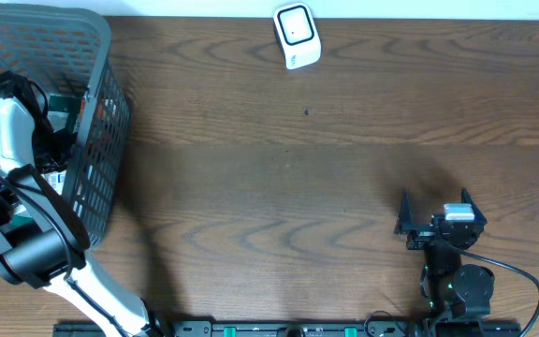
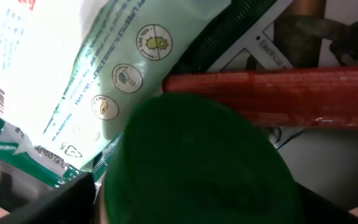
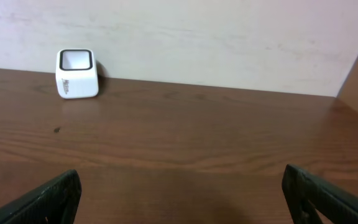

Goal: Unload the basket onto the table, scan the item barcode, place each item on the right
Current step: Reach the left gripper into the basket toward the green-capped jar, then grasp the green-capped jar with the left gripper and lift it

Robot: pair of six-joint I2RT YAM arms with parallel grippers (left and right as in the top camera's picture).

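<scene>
The left gripper (image 1: 56, 150) is down inside the grey wire basket (image 1: 98, 178) at the table's left end. Its jaws are spread, not yet pinching, though its own camera is filled with goods and shows no fingertips clearly. Right under that camera sits a round dark green lid (image 2: 197, 168). Beside it lies a pale green packet (image 2: 73, 74) with printed symbols and what looks like barcode stripes at its far left edge. Behind the lid is a long red packet (image 2: 272, 93). So the things to be scanned are all in the basket, none lifted out.

Toward the middle, at the back of the wooden table (image 1: 279, 178), stands the small white scanner (image 1: 297, 36), with nothing near it. Over on the right, the right gripper (image 1: 435, 217) sits near the front edge, jaws spread wide and holding nothing.

To my eye this is the picking step, with one item to be chosen and grasped. The next move calls for a firm close on a single piece, likely the lidded one. Then it needs a clean lift past the mesh and a turn of the barcode toward the scanner.
</scene>
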